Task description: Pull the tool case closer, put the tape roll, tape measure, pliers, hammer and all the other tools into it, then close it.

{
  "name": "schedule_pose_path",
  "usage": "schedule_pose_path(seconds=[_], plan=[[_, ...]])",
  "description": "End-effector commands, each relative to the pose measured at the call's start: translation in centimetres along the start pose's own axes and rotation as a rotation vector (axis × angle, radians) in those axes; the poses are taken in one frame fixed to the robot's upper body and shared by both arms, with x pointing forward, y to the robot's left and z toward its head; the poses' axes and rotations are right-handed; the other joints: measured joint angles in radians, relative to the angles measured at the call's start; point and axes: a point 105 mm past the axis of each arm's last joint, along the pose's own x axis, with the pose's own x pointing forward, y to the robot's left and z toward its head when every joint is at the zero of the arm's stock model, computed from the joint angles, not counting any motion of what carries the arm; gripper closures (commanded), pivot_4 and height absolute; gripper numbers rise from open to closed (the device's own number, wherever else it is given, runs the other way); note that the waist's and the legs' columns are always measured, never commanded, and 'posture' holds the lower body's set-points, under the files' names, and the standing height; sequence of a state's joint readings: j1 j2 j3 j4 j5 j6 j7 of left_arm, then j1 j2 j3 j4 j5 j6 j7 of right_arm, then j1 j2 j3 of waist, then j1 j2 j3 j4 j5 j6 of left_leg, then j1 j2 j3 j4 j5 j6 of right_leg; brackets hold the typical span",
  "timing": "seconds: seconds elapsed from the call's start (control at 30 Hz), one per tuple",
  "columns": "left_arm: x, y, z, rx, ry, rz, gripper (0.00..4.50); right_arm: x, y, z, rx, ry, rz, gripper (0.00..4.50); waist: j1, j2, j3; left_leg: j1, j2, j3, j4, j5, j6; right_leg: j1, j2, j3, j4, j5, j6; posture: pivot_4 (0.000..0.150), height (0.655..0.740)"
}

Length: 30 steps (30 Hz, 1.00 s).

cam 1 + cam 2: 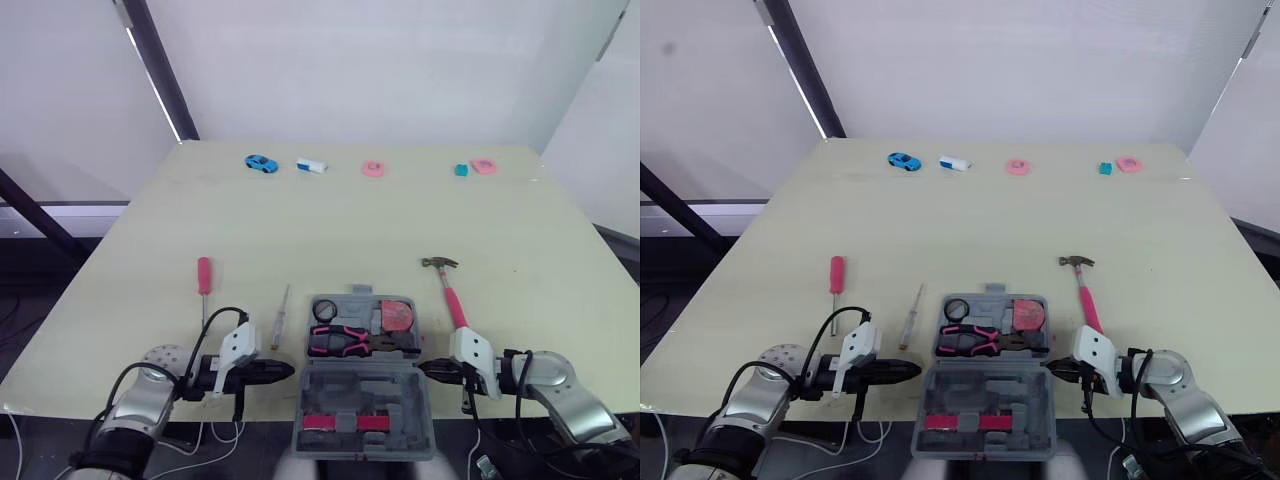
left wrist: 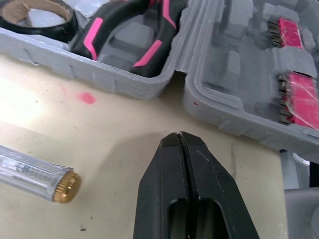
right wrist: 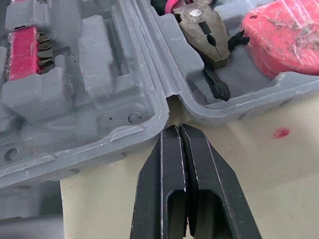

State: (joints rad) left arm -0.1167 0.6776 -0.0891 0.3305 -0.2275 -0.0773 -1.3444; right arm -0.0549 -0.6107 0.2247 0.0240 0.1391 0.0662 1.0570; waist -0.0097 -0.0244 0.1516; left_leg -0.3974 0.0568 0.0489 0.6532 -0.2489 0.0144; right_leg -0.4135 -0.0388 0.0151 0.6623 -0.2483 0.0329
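Two grippers flank the open grey plastic tool case (image 1: pixel 345 395), lower centre.
Both left gripper (image 1: pixel 285 371) and right gripper (image 1: pixel 425 369) pinched closed, empty.

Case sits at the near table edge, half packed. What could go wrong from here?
1. The case seems to have its lid past the near edge of the table; a further pull could tip it off.
2. The hammer, red screwdriver and clear screwdriver lie outside it; closing now would leave them out.
3. The left gripper and right gripper, both shut, flank the hinge; a careless sweep could shove the case.
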Motion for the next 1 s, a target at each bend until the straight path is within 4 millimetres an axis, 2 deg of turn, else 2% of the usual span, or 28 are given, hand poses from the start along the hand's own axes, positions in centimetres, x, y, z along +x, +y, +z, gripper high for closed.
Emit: schedule_pose_path(seconds=[0.03, 0.6, 1.0], plan=[[0.2, 0.3, 0.1, 0.006, -0.010, 0.000, 4.50, 0.1, -0.2, 0.4, -0.014, -0.018, -0.013, 4.47, 0.000, 0.000, 0.000, 0.000, 0.000, 0.000, 0.000, 0.000, 0.000, 0.000, 0.000, 0.000, 0.000, 0.000, 0.000, 0.150, 0.7400], [2.9, 0.2, 1.6, 0.027, -0.037, -0.055, 4.50, 0.9, 0.0, 0.9, -0.008, -0.039, -0.026, 4.47, 0.000, 0.000, 0.000, 0.000, 0.000, -0.001, 0.001, 0.000, 0.000, 0.000, 0.001, 0.000, 0.001, 0.000, 0.000, 0.150, 0.7400], [3.3, 0.7, 2.3, 0.037, -0.052, -0.041, 4.50, 1.4, -0.6, 1.5, -0.018, -0.058, -0.035, 4.47, -0.001, 0.000, 0.000, 0.000, 0.000, -0.001, 0.001, 0.000, 0.000, 0.000, 0.002, 0.001, 0.001, 0.000, 0.000, 0.150, 0.7400]])
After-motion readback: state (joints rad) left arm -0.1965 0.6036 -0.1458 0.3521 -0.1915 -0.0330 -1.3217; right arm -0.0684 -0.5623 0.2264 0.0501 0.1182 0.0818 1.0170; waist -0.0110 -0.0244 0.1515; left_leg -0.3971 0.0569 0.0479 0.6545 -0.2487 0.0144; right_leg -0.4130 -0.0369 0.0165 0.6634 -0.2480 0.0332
